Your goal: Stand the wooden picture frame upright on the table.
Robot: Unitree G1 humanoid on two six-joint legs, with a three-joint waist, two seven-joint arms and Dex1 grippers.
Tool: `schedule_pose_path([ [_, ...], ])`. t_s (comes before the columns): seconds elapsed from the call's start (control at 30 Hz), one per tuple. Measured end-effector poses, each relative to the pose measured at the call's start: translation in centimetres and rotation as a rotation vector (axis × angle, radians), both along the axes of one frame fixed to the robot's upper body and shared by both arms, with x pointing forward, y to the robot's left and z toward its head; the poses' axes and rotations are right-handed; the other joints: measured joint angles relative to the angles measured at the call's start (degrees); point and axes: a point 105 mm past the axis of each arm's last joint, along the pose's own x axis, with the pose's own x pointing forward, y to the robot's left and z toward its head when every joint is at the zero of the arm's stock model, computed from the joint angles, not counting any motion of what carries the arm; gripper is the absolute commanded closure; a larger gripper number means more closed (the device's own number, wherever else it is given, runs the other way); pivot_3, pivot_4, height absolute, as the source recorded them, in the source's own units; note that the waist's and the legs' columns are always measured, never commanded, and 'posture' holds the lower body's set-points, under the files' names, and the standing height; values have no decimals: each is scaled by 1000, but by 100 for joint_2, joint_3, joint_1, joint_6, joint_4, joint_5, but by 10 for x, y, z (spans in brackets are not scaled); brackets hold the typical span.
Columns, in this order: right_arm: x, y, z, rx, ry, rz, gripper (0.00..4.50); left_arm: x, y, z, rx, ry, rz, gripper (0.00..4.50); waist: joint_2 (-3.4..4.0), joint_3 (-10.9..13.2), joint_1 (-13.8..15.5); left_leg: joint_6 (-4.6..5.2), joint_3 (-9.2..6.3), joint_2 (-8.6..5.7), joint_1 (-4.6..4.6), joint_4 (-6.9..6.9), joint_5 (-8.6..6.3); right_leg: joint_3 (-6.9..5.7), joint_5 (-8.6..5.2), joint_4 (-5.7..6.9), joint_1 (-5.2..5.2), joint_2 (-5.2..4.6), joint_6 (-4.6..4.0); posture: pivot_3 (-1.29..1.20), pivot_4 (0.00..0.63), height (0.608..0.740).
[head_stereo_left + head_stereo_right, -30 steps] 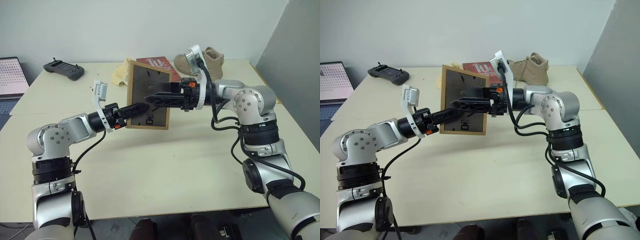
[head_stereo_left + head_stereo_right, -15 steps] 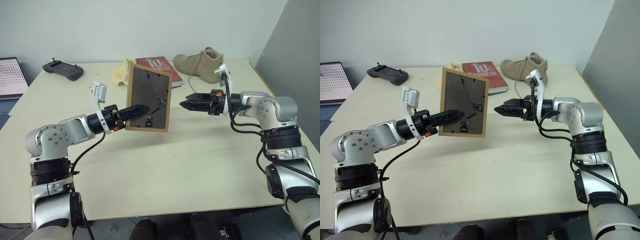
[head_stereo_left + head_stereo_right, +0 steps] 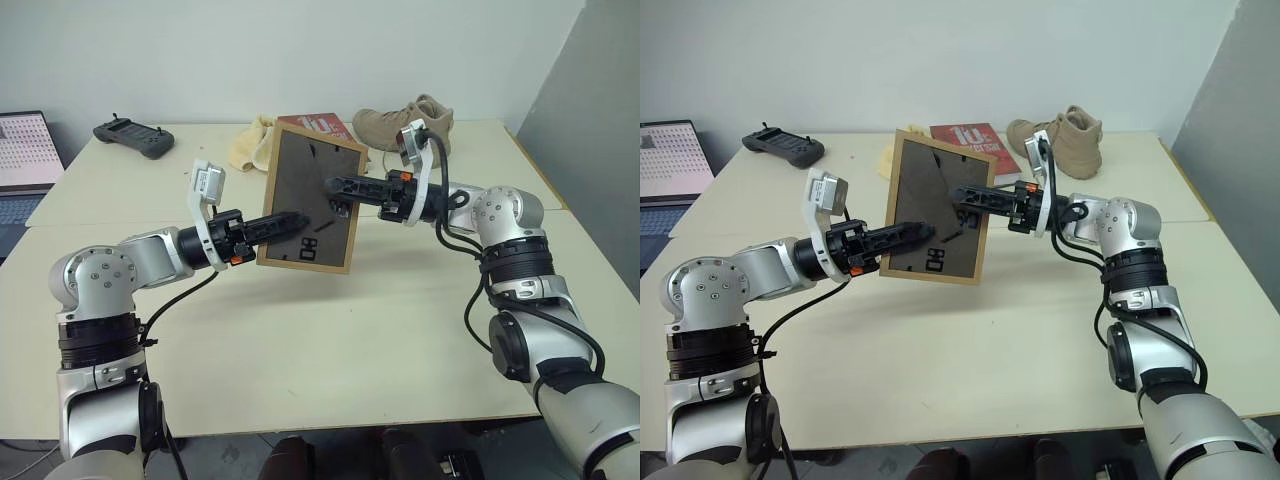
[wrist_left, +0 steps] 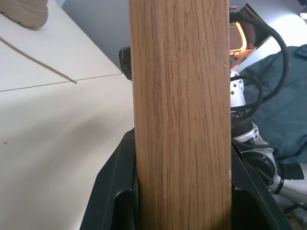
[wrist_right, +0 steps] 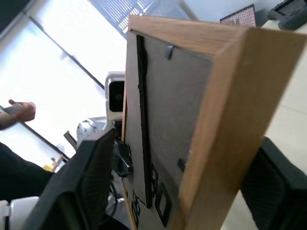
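The wooden picture frame (image 3: 310,205) is held over the table (image 3: 350,330), nearly upright and leaning, with its dark back panel facing me. My left gripper (image 3: 290,222) is shut on the frame's left edge; the left wrist view shows the light-wood edge (image 4: 180,96) clamped between its fingers (image 4: 112,191). My right gripper (image 3: 335,185) reaches in from the right across the frame's upper right edge. In the right wrist view that edge (image 5: 225,124) lies between its two fingers (image 5: 91,182), which stand wide apart, open.
Behind the frame lie a red book (image 3: 318,124), a tan boot (image 3: 405,120) and a yellowish cloth (image 3: 250,145). A black controller (image 3: 132,135) and a laptop screen (image 3: 25,150) are at the far left. A person's hand (image 5: 19,111) shows in the background.
The right gripper left the frame's back and drew off to the right, then came back around its right edge. The left gripper kept hold; the frame leans a bit more.
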Motion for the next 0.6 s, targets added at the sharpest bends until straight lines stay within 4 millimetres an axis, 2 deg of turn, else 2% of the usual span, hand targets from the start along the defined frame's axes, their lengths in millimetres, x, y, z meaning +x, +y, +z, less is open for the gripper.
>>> schedule_pose_path([
  [0.2,-3,-4,5,43,27,20,2814,-4,-1,2,-14,-12,-19,3221,0,0,-19,0,0,2,1,-1,0,0,0,2,-2,3,0,0,150,740],
  [0.33,-6,-5,9,81,36,44,3095,-7,-2,5,-39,-21,-41,3221,0,0,-21,1,1,2,1,-1,0,0,0,1,-1,3,0,0,150,740],
  [0.37,-6,-5,9,82,37,46,3118,-7,-2,5,-41,-21,-43,2527,0,0,-21,1,1,2,0,-1,0,0,0,1,-1,3,0,0,150,740],
  [0.4,-6,-5,9,83,39,48,3129,-7,-2,4,-41,-19,-42,2494,0,0,-21,1,1,2,0,-1,0,0,0,1,-1,3,0,0,150,740],
  [0.53,-4,-8,7,58,47,21,3227,0,2,-3,-21,23,7,1552,0,0,-19,2,1,2,0,-1,-1,0,0,1,-1,3,0,0,150,740],
  [0.6,-4,-9,8,56,42,20,3227,1,5,-5,-21,36,14,1229,0,0,-20,2,1,2,0,-1,-1,0,0,1,-1,3,0,0,150,740],
])
